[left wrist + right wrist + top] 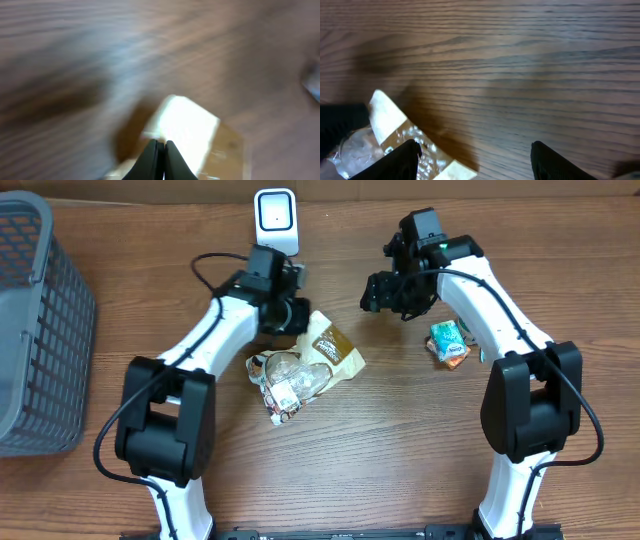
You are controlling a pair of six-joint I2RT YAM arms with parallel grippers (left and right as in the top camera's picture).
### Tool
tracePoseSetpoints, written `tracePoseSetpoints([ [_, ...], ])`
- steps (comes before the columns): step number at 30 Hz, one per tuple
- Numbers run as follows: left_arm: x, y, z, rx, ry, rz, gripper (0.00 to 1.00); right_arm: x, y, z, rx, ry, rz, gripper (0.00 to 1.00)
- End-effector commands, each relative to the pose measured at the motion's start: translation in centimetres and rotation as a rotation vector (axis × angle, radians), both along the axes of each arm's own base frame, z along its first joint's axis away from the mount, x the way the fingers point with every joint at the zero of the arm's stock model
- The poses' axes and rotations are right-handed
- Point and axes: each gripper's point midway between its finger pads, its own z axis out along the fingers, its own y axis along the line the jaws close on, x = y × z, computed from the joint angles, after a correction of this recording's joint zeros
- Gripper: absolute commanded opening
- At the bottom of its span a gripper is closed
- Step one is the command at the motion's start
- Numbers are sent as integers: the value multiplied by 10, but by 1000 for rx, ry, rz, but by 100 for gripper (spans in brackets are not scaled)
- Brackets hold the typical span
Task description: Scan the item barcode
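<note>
My left gripper (159,156) is closed tight. I judge it holds nothing, though in the right wrist view the bag's pale corner stands up off the table (400,450) with shadow under it. My own wrist view is too blurred to be sure of that. The bag lies mid-table, just in front of the scanner (275,215), which stands upright at the far edge, and the bag's lower end overlaps a clear pouch (285,380). My right gripper (475,162) is wide open with nothing between its fingers, hanging just beside the raised corner. A small packet (449,343) lies apart from it by my right arm. The coming grip worries me most. A nip on thin film at one edge could let the bag slide out when I lift, or let it swing and turn its printed side away from the scanner. I can't see a barcode on any face from here, so I may well present the wrong side. The pouch could catch on the bag and come up with it, or be dragged across the table. The scanner is close behind my left wrist, and a careless rise could tip it. My two grippers are close together, so if the right one reaches in to steady the bag, the fingers could collide.
</note>
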Motion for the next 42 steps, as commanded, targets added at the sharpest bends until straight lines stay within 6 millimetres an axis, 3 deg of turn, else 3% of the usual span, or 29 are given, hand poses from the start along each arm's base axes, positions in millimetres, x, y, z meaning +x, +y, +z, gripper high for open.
tracePoseSetpoints([
  [1, -29, -48, 2, -100, 0, -240, 4, 6, -1, 22, 11, -56, -1, 69],
  [5, -46, -67, 1, -93, 7, -311, 4, 8, -5, 22, 10, -55, -10, 69],
  [10, -36, -50, 2, -63, 45, -204, 4, 9, -5, 22, 15, -60, -11, 69],
  [13, -23, -22, 14, -43, 80, -94, 4, 15, 0, 26, 40, -85, -4, 73],
  [19, -18, 70, 37, 99, 227, 291, 4, 32, 35, 37, 167, -182, 75, 81],
  [22, -22, 100, 41, 100, 268, 361, 4, 33, 61, 27, 171, -221, 168, 88],
  [26, -25, 129, 38, 106, 307, 417, 4, 17, 93, 5, 171, -216, 330, 92],
  [29, -25, 138, 38, 110, 307, 418, 4, 3, 107, -15, 167, -186, 422, 92],
  [35, -23, 138, 38, 111, 294, 407, 4, -10, 110, -45, 152, -118, 475, 84],
  [38, -23, 138, 38, 112, 289, 401, 4, -20, 114, -44, 189, -99, 521, 71],
  [42, -20, 138, 39, 108, 277, 402, 4, -34, 121, -43, 241, -88, 598, 70],
])
